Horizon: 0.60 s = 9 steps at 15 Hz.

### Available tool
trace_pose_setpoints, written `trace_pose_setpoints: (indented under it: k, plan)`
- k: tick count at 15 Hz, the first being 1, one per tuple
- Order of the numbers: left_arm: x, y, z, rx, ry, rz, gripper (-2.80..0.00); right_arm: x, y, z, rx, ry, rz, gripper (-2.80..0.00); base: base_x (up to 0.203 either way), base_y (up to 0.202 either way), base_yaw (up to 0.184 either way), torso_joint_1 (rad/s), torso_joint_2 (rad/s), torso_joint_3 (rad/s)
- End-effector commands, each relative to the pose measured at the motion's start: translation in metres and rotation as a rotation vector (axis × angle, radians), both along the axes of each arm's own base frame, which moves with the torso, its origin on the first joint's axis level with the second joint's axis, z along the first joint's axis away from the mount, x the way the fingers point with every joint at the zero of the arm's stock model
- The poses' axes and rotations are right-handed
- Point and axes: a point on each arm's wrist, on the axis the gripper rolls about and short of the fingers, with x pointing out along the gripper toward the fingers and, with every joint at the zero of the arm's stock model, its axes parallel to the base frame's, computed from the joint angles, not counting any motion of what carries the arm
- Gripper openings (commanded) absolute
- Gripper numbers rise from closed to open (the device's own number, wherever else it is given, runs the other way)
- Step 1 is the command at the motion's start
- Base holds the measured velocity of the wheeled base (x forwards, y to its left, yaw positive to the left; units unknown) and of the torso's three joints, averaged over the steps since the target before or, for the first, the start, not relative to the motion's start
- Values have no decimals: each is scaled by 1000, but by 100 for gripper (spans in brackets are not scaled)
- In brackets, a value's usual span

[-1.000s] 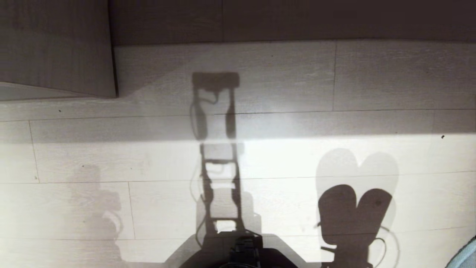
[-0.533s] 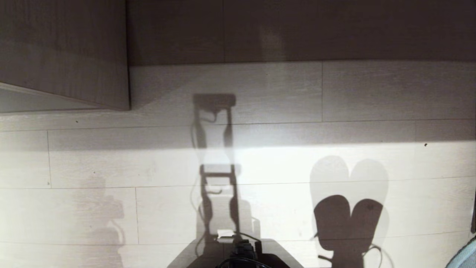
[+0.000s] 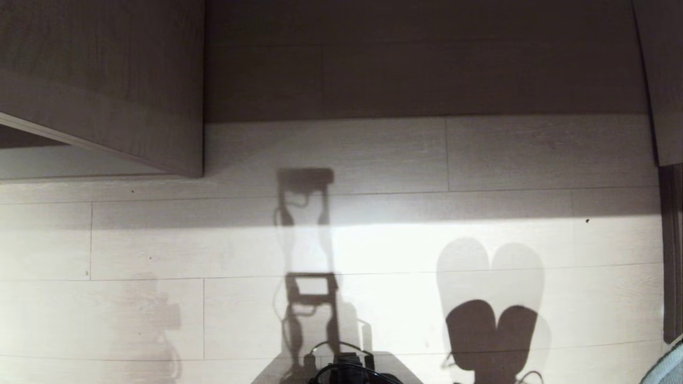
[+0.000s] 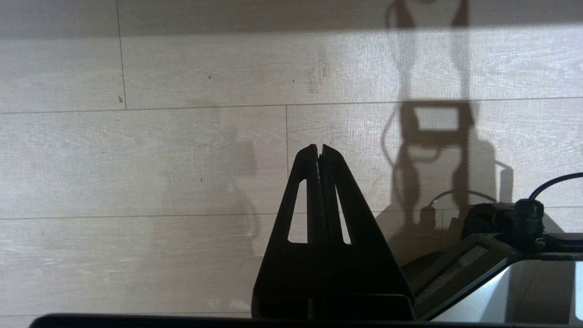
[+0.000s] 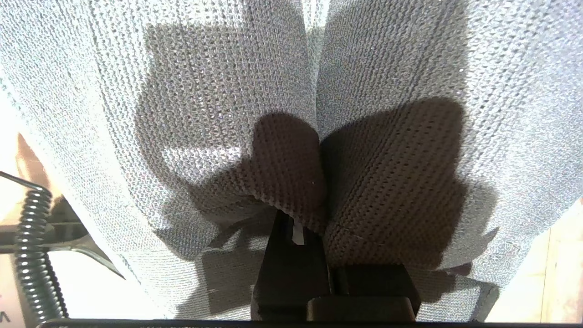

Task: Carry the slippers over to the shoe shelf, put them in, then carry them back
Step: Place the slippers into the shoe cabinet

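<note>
The blue-grey knit slippers [image 5: 382, 91] fill the right wrist view, hanging as a pair pressed side by side. My right gripper [image 5: 319, 214] is shut on their bands, and its tips are buried in the fabric. In the head view only a corner of one slipper [image 3: 667, 368] shows at the lower right, and the pair's heart-shaped shadow lies on the floor. The shoe shelf [image 3: 427, 64] is the shaded low opening ahead, between two grey-brown wood panels. My left gripper [image 4: 319, 148] hangs shut and empty over bare floor.
A grey-brown wood panel [image 3: 101, 80] juts out at the upper left, and another [image 3: 661, 80] stands at the right edge. Pale plank floor [image 3: 373, 245], half sunlit, lies between me and the unit. My base [image 3: 341, 373] shows at the bottom.
The floor and wood unit have slid downward in the head view, so more of the wood unit and its right panel shows. Neither arm has moved relative to the body.
</note>
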Motion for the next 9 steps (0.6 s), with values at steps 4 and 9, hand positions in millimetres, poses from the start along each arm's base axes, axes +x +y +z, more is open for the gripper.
trace_pose_setpoints:
  k: [4, 9]
  plan:
    - [0, 0, 0, 0, -2, -1, -280, 0, 0, 0, 2, 0, 0, -280, 0, 0, 0, 3, 1, 201]
    - [0, 0, 0, 0, -1, 0, -280, 0, 0, 0, 2, 0, -1, -280, 0, 0, 0, 0, 2, 202]
